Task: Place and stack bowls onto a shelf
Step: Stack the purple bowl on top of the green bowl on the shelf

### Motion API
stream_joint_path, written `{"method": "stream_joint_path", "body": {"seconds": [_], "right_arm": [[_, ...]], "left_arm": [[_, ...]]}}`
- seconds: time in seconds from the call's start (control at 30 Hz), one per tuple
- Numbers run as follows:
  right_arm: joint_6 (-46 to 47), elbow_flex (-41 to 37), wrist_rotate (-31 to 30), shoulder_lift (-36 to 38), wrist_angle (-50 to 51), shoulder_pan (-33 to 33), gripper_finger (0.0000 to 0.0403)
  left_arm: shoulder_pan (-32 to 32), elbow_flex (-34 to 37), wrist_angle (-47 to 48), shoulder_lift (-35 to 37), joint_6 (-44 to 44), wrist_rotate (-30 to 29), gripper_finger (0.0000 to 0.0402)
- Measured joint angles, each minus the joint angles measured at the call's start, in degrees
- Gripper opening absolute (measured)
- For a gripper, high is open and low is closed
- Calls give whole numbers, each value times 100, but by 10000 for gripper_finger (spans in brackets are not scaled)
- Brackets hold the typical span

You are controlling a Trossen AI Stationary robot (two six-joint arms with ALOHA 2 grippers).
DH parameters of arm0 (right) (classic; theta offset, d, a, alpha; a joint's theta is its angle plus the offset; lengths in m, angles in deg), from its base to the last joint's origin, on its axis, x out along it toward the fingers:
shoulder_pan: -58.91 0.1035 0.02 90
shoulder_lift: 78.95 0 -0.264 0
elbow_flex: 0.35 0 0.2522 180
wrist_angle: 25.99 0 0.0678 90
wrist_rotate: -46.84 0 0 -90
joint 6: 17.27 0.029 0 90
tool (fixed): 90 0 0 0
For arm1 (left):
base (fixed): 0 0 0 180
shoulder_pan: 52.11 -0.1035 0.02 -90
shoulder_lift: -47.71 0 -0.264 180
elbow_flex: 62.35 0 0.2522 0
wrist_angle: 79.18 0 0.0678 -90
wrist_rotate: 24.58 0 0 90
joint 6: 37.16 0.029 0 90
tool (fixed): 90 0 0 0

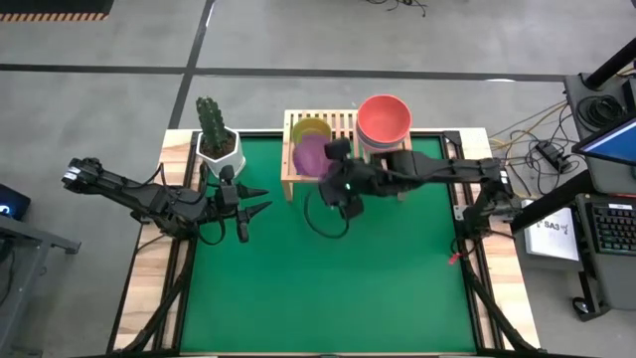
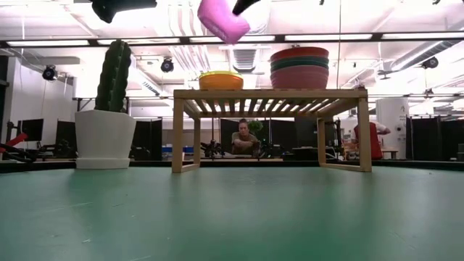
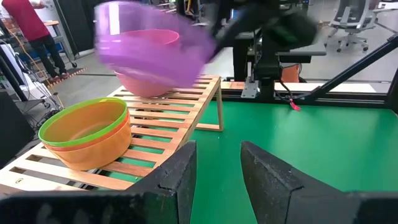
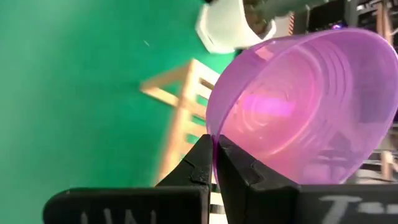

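Observation:
My right gripper (image 1: 333,164) is shut on a small purple bowl (image 1: 311,154), raised above the left part of the light-wood shelf (image 1: 290,179). In the low view the purple bowl (image 2: 223,20) hangs tilted, well above the shelf top (image 2: 268,93). A green bowl nested in a yellow-orange one (image 3: 87,130) sits on the slats below it. A stack of larger bowls with a red-pink one on top (image 1: 384,119) stands on the shelf's right part. My left gripper (image 1: 256,199) waits open over the green mat, left of the shelf. My right gripper pinches the purple bowl's rim (image 4: 213,142), one finger (image 4: 198,163) outside the wall and the other finger (image 4: 239,168) inside the hollow. The bowl is lifted clear of the shelf and tilted, its opening (image 4: 305,118) facing the wrist camera.
A white pot with a green cactus (image 1: 216,134) stands at the mat's far left corner, just left of the shelf. The green mat (image 1: 328,288) spreads out in front of the shelf. People and equipment show in the room beyond the table (image 2: 245,139).

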Motion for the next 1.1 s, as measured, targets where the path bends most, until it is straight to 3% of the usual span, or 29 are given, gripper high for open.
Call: {"method": "stream_joint_path", "body": {"seconds": [0.27, 0.5, 1.1], "right_arm": [[-817, -83, 102, -35, -352, -859, 9], [-813, -158, 970, -35, -606, -1503, 9], [-1033, -742, 1100, -35, -1239, -1684, 9]], "left_arm": [[1, 0, -6, 0, 46, -2, 109], [2, -1, -9, 0, 48, -2, 109], [1, 1, -11, 0, 76, -2, 109]]}}
